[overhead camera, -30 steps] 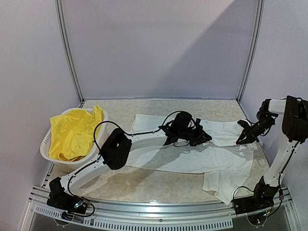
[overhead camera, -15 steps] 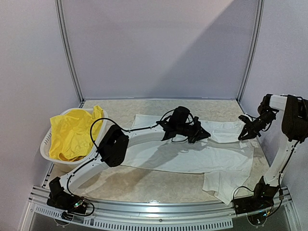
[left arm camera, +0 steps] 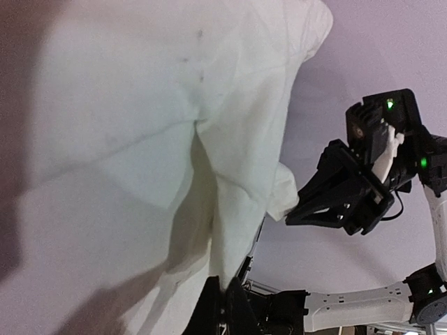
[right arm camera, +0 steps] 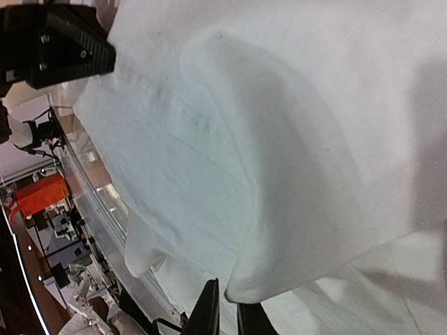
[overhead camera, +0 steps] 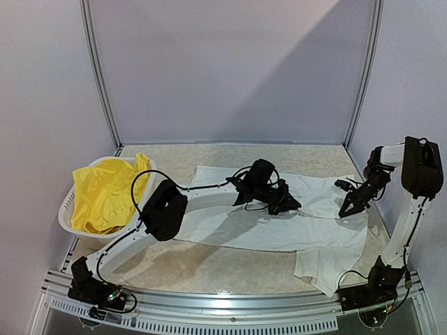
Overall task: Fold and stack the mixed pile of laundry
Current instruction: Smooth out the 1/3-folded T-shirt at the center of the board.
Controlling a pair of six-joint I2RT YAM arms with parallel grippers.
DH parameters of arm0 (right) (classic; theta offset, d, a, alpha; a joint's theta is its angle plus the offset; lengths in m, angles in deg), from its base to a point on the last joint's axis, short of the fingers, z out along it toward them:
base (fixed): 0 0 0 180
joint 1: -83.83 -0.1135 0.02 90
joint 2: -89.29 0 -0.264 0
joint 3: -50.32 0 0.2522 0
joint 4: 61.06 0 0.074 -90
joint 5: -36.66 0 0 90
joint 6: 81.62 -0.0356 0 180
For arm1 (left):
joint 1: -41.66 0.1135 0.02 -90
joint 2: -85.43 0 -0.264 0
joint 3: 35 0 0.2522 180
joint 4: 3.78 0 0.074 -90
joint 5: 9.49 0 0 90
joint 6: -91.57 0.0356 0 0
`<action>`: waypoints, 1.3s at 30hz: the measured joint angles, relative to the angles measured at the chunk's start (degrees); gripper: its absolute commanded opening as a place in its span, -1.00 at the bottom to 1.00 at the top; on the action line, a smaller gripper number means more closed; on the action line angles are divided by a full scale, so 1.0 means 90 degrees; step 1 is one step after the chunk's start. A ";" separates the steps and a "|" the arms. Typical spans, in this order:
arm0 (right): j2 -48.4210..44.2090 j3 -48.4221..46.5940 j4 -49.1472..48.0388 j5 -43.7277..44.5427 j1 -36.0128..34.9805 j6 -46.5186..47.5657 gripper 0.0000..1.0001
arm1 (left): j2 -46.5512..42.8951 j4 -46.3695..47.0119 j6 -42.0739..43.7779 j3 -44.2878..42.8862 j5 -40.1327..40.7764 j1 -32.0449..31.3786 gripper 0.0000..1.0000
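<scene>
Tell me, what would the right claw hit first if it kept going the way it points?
The white T-shirt: the right gripper points down at it, a fold of cloth just at its fingertips. Whether they already touch is unclear.

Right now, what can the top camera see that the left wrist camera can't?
Only the top camera shows the white basket with the yellow garment in it. Only the left wrist camera shows, close up, the cloth ridge pinched in the left pincer. Both show the white T-shirt and the right pincer by its edge.
</scene>
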 measured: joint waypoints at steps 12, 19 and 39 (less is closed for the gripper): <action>-0.0017 0.0262 0.0024 0.0022 -0.0296 0.0325 -0.64 | -0.0362 -0.0092 0.0022 0.0233 -0.0104 0.0189 -0.66; -0.0486 0.0143 0.0058 0.0753 -0.0284 0.0534 -0.49 | -0.0488 -0.0374 0.0357 0.0423 -0.0092 0.0267 -0.50; 0.0860 -0.2832 -0.0430 0.0075 0.0576 -0.1251 -0.40 | -0.1698 -0.2992 0.3674 0.0573 0.1370 0.1545 -0.45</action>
